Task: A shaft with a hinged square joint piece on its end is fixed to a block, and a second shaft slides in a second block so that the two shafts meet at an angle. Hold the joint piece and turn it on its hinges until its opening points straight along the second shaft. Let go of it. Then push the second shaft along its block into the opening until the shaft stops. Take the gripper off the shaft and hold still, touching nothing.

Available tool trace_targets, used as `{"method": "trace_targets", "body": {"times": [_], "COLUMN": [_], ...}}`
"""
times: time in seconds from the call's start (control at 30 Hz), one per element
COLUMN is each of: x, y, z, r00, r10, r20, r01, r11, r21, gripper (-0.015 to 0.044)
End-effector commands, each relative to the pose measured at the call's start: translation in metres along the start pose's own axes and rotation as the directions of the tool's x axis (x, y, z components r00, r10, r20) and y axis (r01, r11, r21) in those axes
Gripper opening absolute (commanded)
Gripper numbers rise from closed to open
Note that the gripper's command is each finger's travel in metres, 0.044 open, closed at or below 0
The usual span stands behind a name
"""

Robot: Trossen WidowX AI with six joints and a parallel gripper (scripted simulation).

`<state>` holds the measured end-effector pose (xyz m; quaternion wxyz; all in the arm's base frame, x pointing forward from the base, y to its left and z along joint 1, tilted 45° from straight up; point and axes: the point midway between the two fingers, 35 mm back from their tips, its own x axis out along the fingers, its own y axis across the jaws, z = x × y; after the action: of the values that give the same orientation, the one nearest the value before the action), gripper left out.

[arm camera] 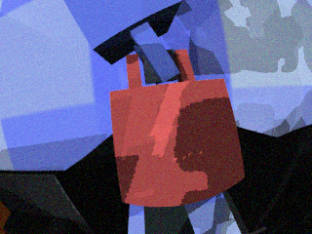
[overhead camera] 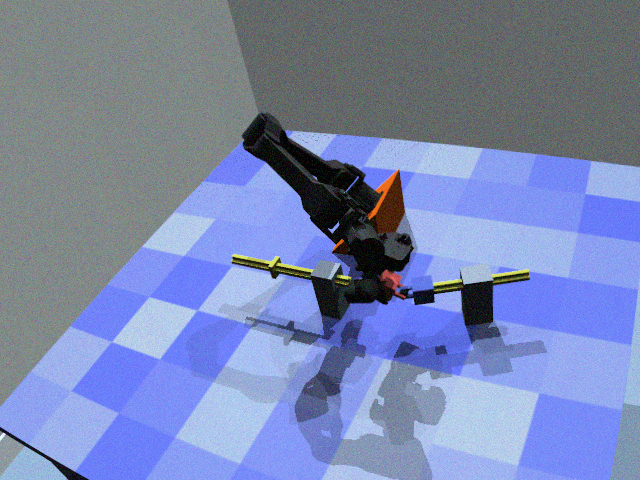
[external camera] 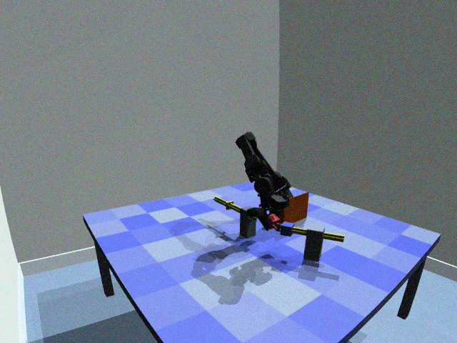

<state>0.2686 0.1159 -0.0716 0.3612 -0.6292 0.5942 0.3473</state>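
Note:
The red joint piece point(overhead camera: 390, 280) point(external camera: 273, 218) point(arm camera: 141, 122) hangs on a blue fork point(overhead camera: 422, 290) point(external camera: 286, 229) at the inner end of the first yellow shaft point(overhead camera: 510, 277) point(external camera: 333, 236), which sits in the right block point(overhead camera: 476, 304) point(external camera: 313, 245). My gripper point(overhead camera: 387, 287) point(external camera: 271, 220) point(arm camera: 162, 127) is shut on the joint piece, with a black finger on each side. The second yellow shaft point(overhead camera: 297, 270) point(external camera: 221, 201), with a square collar, passes through the left block point(overhead camera: 326, 294) point(external camera: 247, 226). Its inner end stands apart from the joint piece. The opening's direction is hard to tell.
An orange upright panel point(overhead camera: 391, 209) point(external camera: 298, 207) stands behind the gripper, close to the arm. The black arm reaches down from the upper left. The blocks stand on a blue checkered table point(overhead camera: 206, 428) point(external camera: 235, 321). The left block is close beside the gripper.

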Motion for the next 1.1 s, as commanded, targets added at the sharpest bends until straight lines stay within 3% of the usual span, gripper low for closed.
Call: {"method": "trace_targets", "body": {"times": [0.0, 0.4, 0.57, 0.67, 1.03, 1.07], "x": [0.0002, 0.0001, 0.0001, 0.0001, 0.0001, 0.0001], "y": [0.0000, 0.0000, 0.0000, 0.0000, 0.0000, 0.0000], "z": [-0.0001, -0.0001, -0.0001, -0.0001, -0.0001, -0.0001], "r00": [1.000, 1.000, 1.000, 1.000, 1.000, 1.000], "r10": [0.000, 0.000, 0.000, 0.000, 0.000, 0.000], "r20": [0.005, 0.003, 0.003, 0.003, 0.003, 0.003], "r01": [0.000, 0.000, 0.000, 0.000, 0.000, 0.000], "r11": [1.000, 1.000, 1.000, 1.000, 1.000, 1.000], "r21": [0.000, 0.000, 0.000, 0.000, 0.000, 0.000], "gripper": [0.0000, 0.0000, 0.0131, 0.0147, 0.0436, 0.0440]}}
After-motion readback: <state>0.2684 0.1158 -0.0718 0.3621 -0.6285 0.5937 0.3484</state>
